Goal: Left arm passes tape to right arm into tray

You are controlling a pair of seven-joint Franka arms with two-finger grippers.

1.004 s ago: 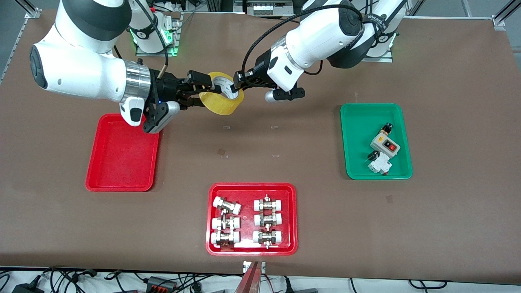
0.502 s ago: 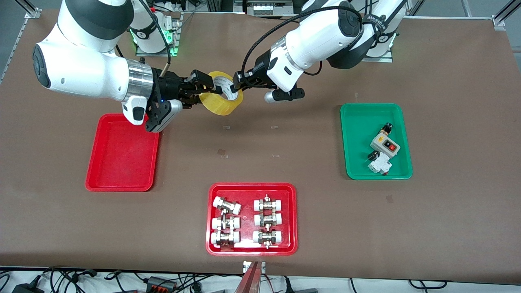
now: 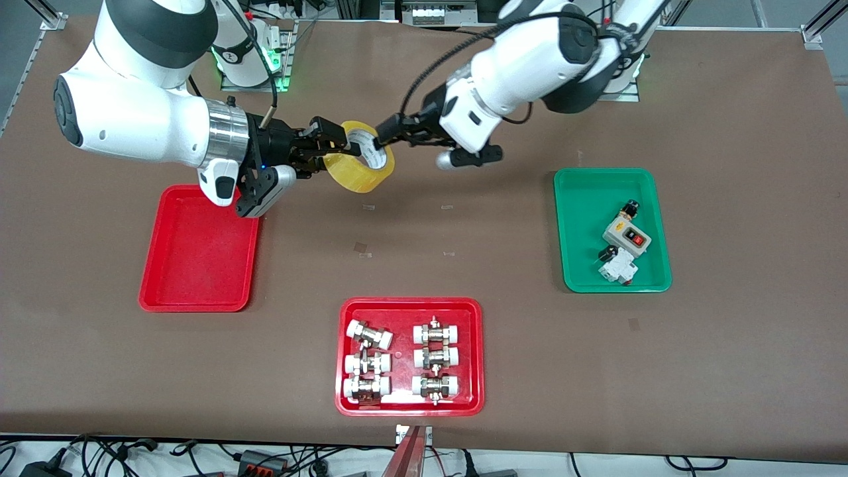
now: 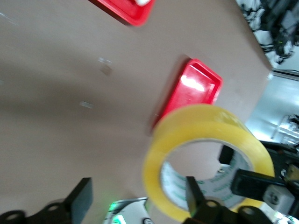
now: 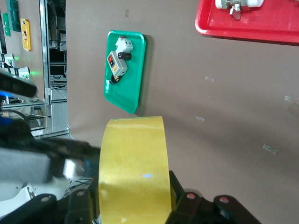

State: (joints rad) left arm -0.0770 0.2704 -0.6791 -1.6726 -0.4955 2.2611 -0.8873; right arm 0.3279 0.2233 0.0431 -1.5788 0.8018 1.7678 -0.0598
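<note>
Two grippers meet over bare table: right gripper (image 3: 322, 147) clamped on the tape (image 3: 362, 164) — left gripper (image 3: 384, 134) just beside it, fingers apart — red tray (image 3: 199, 252) nearby.

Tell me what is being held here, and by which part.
The right gripper holds the yellow tape roll in the air by its wall, one finger inside the core. The left gripper is open, letting go.

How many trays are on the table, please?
3: a plain red plastic tray toward the right arm's end, a green tray toward the left arm's end, a red tray of fittings nearest the front camera.
</note>
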